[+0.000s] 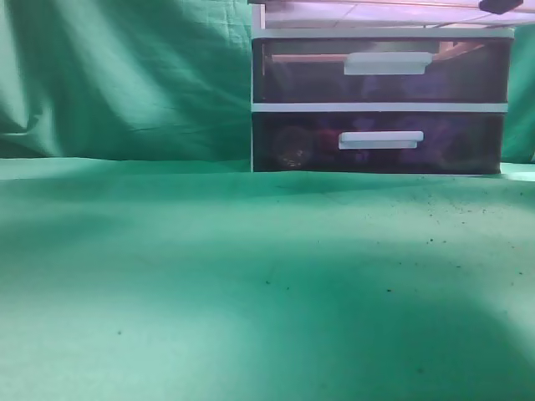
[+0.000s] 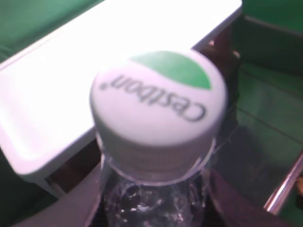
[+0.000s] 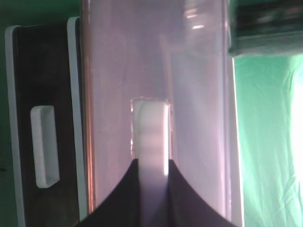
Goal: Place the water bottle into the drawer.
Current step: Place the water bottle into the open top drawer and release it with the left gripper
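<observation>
The water bottle (image 2: 156, 99), clear with a white and green "Cestbon" cap, fills the left wrist view. My left gripper (image 2: 154, 210) is shut on it just below the neck and holds it above the chest's white top (image 2: 61, 85). The drawer (image 3: 199, 118), pinkish and see-through, runs down the right wrist view. My right gripper (image 3: 154, 172) is shut on its white handle (image 3: 150, 127). In the exterior view of the drawer only the underside (image 1: 376, 12) shows at the top edge. My left gripper is out of that view, and only the dark tip of my right gripper shows at its top right edge.
Two darker purple drawers with white handles (image 1: 380, 71) (image 1: 376, 142) sit shut in the white-framed chest at the back right. One shows in the right wrist view (image 3: 43, 146). Green cloth (image 1: 209, 292) covers the table and backdrop. A blurred dark object (image 3: 265, 28) is beside the drawer.
</observation>
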